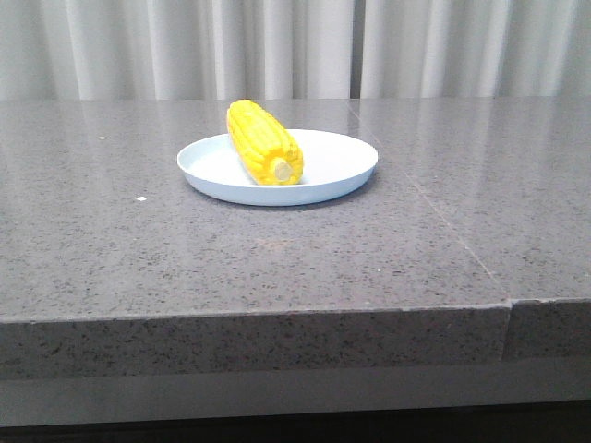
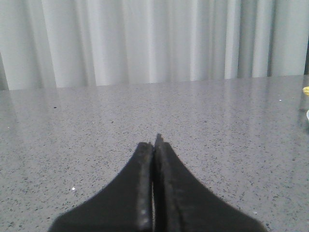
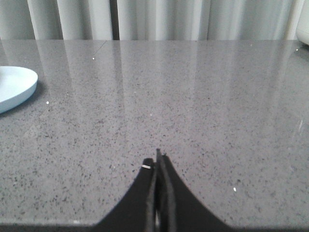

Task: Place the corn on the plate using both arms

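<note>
The yellow corn lies on the pale blue plate in the front view, its pale stub end toward the camera. No arm shows in the front view. My left gripper is shut and empty, well above bare table; a sliver of yellow shows at the far edge of that view. My right gripper is shut and empty over bare table, with the plate's rim off to one side and apart from it.
The grey speckled stone table has a seam running toward its front edge on the right. White curtains hang behind the table. A pale object shows at the corner of the right wrist view.
</note>
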You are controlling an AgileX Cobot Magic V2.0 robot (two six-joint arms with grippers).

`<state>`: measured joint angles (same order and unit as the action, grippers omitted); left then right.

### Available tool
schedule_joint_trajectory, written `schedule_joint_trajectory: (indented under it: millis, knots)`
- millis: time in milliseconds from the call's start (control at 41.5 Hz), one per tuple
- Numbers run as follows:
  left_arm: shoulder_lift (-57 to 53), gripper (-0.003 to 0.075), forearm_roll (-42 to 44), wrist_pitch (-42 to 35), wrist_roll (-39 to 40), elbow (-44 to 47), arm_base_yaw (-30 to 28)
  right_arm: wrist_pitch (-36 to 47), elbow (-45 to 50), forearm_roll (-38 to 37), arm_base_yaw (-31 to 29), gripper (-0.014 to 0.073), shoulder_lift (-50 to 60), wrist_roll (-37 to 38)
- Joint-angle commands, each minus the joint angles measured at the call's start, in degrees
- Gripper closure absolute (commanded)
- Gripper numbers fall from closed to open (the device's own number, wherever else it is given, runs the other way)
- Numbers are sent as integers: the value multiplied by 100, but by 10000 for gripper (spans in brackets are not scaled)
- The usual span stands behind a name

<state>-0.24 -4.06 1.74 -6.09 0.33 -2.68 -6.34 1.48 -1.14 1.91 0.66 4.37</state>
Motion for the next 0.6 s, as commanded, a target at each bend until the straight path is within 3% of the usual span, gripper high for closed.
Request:
schedule_joint_trajectory:
  millis: [0, 265, 578]
  knots:
    - [-103, 741, -39, -522, 42, 9, -12, 634, -88, 41, -47, 660, 65, 26]
    - [-103, 740, -39, -522, 42, 9, -12, 1165, -88, 52, -47, 660, 65, 43]
    - [-103, 740, -39, -522, 42, 9, -12, 1171, -88, 75, -47, 660, 70, 276]
